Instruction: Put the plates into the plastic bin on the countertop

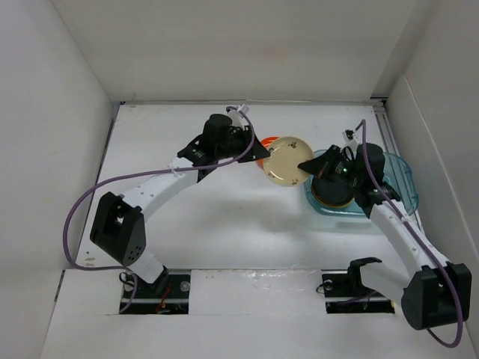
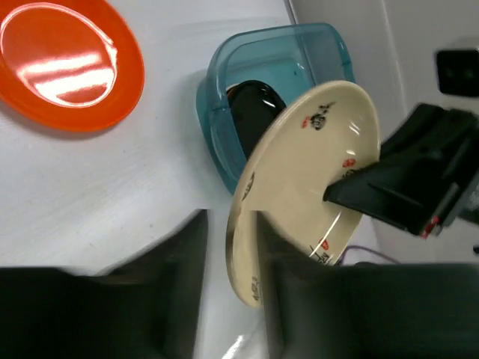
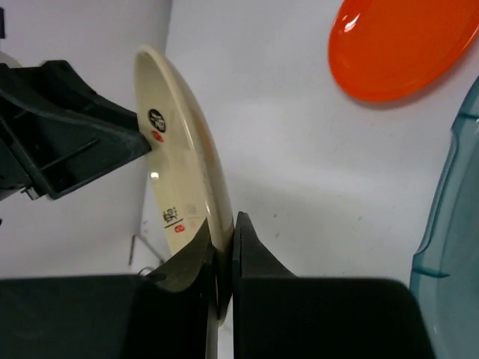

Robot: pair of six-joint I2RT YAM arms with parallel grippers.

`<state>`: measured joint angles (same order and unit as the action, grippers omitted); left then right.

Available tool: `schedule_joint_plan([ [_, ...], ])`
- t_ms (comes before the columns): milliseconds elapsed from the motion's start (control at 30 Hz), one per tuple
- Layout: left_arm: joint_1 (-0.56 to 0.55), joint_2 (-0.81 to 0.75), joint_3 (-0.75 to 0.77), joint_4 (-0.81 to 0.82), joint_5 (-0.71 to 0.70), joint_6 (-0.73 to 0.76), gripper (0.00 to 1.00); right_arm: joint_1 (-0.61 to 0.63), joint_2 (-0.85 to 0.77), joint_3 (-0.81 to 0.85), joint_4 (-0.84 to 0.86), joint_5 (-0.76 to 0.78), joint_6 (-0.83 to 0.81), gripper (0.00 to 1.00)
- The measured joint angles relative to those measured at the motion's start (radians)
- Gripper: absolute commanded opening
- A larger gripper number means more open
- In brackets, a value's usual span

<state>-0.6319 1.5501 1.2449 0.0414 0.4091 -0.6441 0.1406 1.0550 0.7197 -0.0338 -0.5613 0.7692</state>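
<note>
A cream plate (image 1: 288, 161) hangs tilted over the white countertop (image 1: 224, 209), just left of the teal plastic bin (image 1: 389, 196). My left gripper (image 1: 263, 157) is opening around its left rim, which shows between my fingers in the left wrist view (image 2: 232, 269). My right gripper (image 1: 304, 166) is shut on the opposite rim (image 3: 226, 254). A black plate (image 2: 254, 112) lies inside the bin (image 2: 217, 97). An orange plate (image 2: 67, 63) lies flat on the counter, mostly hidden under the cream one from above.
White enclosure walls stand at the left (image 1: 52, 149), back and right (image 1: 441, 149). Purple cables loop from both arms. The right arm reaches across the bin's near wall (image 3: 453, 224).
</note>
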Motion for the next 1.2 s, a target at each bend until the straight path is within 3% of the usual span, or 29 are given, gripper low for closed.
schedule_joint_plan([
  [33,0.013,0.008,-0.005,-0.004,0.002,0.0,0.63,0.006,-0.005,0.009,0.01,0.01,0.003,0.0],
  [67,0.018,0.016,-0.005,-0.007,-0.005,-0.003,0.99,0.026,-0.015,0.016,0.012,0.038,0.002,0.0],
  [200,0.0,0.023,-0.005,-0.011,-0.094,-0.023,1.0,0.013,-0.091,-0.002,-0.018,0.195,0.048,0.0],
  [433,-0.012,0.138,0.064,-0.053,-0.321,-0.026,1.0,-0.143,-0.195,-0.04,-0.171,0.48,0.143,0.0],
  [733,0.01,0.393,0.113,-0.093,-0.433,-0.031,1.0,-0.266,-0.255,-0.159,-0.299,0.579,0.17,0.01],
  [767,0.016,0.41,0.113,-0.093,-0.433,-0.031,1.0,-0.274,-0.258,-0.165,-0.301,0.581,0.169,0.04],
  [867,0.031,0.444,0.117,-0.095,-0.432,-0.034,1.0,-0.291,-0.256,-0.172,-0.3,0.579,0.167,0.28],
  [933,0.039,0.459,0.132,-0.095,-0.433,-0.035,1.0,-0.293,-0.245,-0.172,-0.295,0.564,0.161,0.62],
  [1200,0.044,0.47,0.182,-0.09,-0.433,-0.034,1.0,-0.293,-0.23,-0.173,-0.296,0.499,0.135,0.94],
])
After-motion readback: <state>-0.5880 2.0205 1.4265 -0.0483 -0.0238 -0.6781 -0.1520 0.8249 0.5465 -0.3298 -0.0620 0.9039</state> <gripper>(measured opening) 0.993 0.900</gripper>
